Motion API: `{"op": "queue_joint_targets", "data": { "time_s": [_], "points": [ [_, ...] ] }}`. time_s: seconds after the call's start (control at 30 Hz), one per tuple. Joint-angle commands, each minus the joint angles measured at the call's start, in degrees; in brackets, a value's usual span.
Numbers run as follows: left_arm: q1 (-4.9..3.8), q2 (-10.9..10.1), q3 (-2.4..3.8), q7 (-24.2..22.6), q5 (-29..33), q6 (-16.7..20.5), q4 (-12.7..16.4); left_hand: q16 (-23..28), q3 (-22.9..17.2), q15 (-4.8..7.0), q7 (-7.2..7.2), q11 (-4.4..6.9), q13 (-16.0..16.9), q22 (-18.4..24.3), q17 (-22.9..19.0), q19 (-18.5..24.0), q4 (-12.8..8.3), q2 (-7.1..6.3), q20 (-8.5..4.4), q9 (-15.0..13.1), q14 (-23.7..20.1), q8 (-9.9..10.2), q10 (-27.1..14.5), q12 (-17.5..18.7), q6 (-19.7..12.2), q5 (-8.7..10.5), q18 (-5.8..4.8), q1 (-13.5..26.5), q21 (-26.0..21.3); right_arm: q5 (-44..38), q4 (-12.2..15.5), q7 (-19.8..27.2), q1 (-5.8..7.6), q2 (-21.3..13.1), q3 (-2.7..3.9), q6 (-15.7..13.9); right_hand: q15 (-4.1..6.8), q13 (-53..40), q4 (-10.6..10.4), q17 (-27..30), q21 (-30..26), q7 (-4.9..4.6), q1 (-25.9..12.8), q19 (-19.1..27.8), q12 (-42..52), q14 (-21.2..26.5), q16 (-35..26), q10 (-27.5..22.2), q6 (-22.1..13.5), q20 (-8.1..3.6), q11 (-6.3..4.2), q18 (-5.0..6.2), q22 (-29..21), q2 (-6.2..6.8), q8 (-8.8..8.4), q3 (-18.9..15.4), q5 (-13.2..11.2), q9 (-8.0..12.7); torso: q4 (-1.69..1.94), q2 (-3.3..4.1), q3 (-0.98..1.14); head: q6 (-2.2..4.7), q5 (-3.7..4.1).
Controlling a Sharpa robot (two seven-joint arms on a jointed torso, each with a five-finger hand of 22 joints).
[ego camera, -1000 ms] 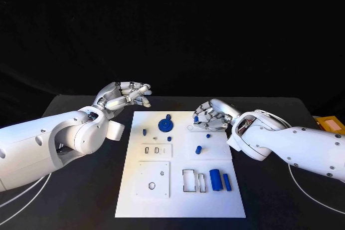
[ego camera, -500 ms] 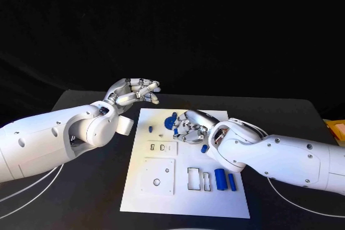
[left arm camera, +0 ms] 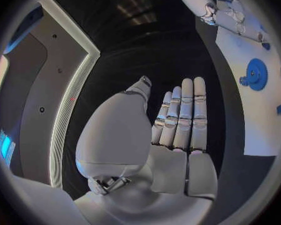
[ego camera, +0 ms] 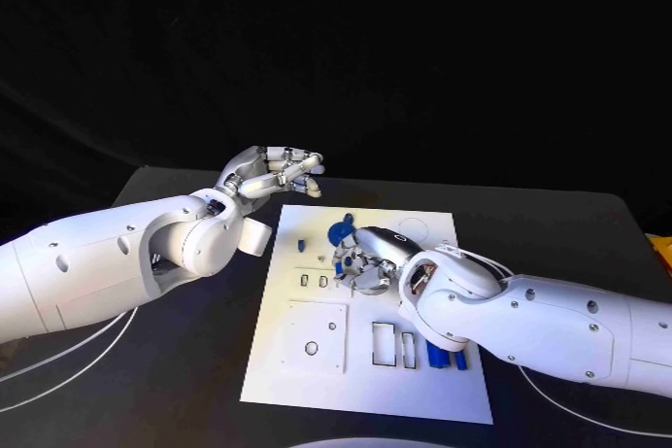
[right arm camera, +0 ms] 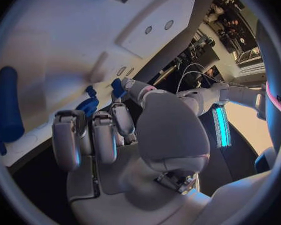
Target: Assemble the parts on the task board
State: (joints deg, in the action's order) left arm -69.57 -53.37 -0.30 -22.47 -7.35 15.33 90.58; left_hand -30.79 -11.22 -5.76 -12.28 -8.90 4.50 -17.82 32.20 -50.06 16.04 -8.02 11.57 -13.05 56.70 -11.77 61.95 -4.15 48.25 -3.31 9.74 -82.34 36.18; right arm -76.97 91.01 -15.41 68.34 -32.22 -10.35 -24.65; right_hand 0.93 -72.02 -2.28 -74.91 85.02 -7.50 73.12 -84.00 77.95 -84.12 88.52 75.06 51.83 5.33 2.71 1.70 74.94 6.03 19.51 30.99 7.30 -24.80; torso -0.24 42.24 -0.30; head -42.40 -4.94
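The task board (ego camera: 367,370) lies in the middle of the black table (ego camera: 560,224), and most of the assembly appears still to be done. A blue gear (ego camera: 341,233) sits near the board's far end, with a small blue peg (ego camera: 300,243) just beside it; a blue cylinder (ego camera: 446,357) lies loose near the rectangular slots (ego camera: 393,347), which stand empty, as do the holes in the square plate (ego camera: 316,337). The right hand (ego camera: 367,263) reaches over the board's middle with fingers curled downward; whether it grips a part cannot be told. The left hand (ego camera: 273,173) hovers beyond the board's far left corner, fingers apart and holding nothing.
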Motion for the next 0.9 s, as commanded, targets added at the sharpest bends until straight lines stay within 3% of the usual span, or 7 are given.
{"op": "queue_joint_targets", "data": {
  "time_s": [0.03,0.57,0.9],
  "points": [
    [-0.05,0.2,0.04,-0.1,0.2,-0.7,0.0,-0.3,0.3,-0.02,-0.14,-0.12,0.1,-0.1,0.1,0.2,0.1,0.58,0.01,-0.1,-0.3,0.1,0.3,-0.3,0.2,0.38,0.59,0.1,0.1,-3.3,0.0,-1.1,-0.25,0.4,-0.03,0.5,-0.01,0.0,-0.3,-11.3,0.0,0.02,-0.6,-1.9,-0.3,-5.1,0.2,0.1,0.5,-0.05,0.27,-0.13,10.1,0.29,1.81,-0.3,0.0,-1.6,0.09,0.00,0.05,-0.16,-0.15],
    [-0.04,0.3,0.04,0.1,0.2,-0.9,-0.1,-0.3,0.3,-0.02,-0.15,-0.12,0.1,-0.1,0.1,0.2,0.1,0.58,0.02,-0.1,-0.3,0.1,0.3,-0.3,0.2,0.37,0.59,0.1,0.1,-4.4,-0.5,-1.4,-0.97,1.6,-0.12,1.1,0.01,-0.1,-0.5,-11.4,0.0,0.06,-1.2,-1.9,-0.3,-5.1,0.3,0.1,0.4,-0.05,0.24,-0.13,10.2,0.75,2.04,-0.6,-0.2,-1.7,0.07,-0.02,0.00,-0.51,-0.83],
    [-0.04,0.4,0.04,0.1,0.2,-1.0,-0.1,-0.4,0.3,-0.04,-0.18,-0.15,0.1,-0.1,0.1,0.3,0.1,0.60,0.03,-0.1,-0.3,0.0,0.3,-0.3,0.3,0.37,0.59,0.0,0.2,-4.9,-1.7,-1.6,-1.40,2.4,-0.17,1.7,0.00,0.2,-0.5,-11.2,-0.2,-0.03,-1.6,-1.7,-0.5,-5.0,0.2,-0.1,0.0,-0.05,0.29,-0.05,9.9,1.44,2.11,-0.9,-0.7,-1.7,0.11,-0.02,0.01,-0.52,-0.70]
  ]
}}
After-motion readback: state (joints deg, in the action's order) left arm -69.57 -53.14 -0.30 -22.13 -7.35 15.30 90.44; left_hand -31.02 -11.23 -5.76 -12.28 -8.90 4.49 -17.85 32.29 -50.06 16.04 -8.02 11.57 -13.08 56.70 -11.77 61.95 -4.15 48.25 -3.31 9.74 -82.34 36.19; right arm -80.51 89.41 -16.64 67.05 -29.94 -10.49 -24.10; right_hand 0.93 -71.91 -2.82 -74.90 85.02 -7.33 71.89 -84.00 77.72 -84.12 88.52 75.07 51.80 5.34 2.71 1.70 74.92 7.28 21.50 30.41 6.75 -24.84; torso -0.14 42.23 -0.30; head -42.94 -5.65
